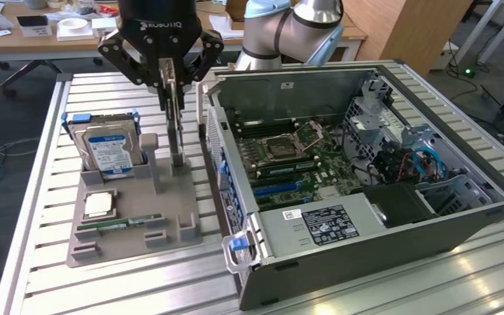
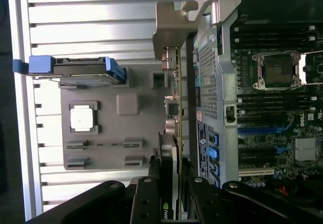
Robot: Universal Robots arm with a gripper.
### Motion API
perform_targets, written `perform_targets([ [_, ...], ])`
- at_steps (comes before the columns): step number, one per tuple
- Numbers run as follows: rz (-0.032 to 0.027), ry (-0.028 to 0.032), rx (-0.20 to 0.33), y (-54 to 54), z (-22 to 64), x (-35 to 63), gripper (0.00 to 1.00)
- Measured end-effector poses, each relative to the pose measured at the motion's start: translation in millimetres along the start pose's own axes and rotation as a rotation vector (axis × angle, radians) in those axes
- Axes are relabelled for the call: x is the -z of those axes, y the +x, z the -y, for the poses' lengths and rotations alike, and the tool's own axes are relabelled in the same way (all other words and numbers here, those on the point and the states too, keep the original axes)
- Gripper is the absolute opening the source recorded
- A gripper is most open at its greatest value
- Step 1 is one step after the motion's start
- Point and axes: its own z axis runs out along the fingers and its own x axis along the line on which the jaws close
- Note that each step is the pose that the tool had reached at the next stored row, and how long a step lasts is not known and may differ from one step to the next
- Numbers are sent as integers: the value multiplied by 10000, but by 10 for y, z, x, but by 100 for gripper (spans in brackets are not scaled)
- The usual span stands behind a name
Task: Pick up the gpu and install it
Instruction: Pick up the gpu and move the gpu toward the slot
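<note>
Your gripper (image 1: 173, 92) (image 2: 170, 186) is clamped on the upper edge of the gpu (image 1: 176, 134) (image 2: 174, 108). The card stands upright, edge-on, over the grey holder (image 1: 121, 243), between the hard drive (image 1: 107, 147) and the open computer case (image 1: 366, 216). You cannot tell whether its lower end touches the holder.

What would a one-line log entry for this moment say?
gripper: shut on gpu | gpu: upright at grey holder | computer case: open, gpu not installed
</note>
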Motion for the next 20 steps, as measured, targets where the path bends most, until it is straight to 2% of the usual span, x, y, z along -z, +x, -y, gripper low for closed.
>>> perform_targets([
  [13,0,0,0,-3,-1,10,27],
  [20,0,0,0,-64,-5,8,27],
])
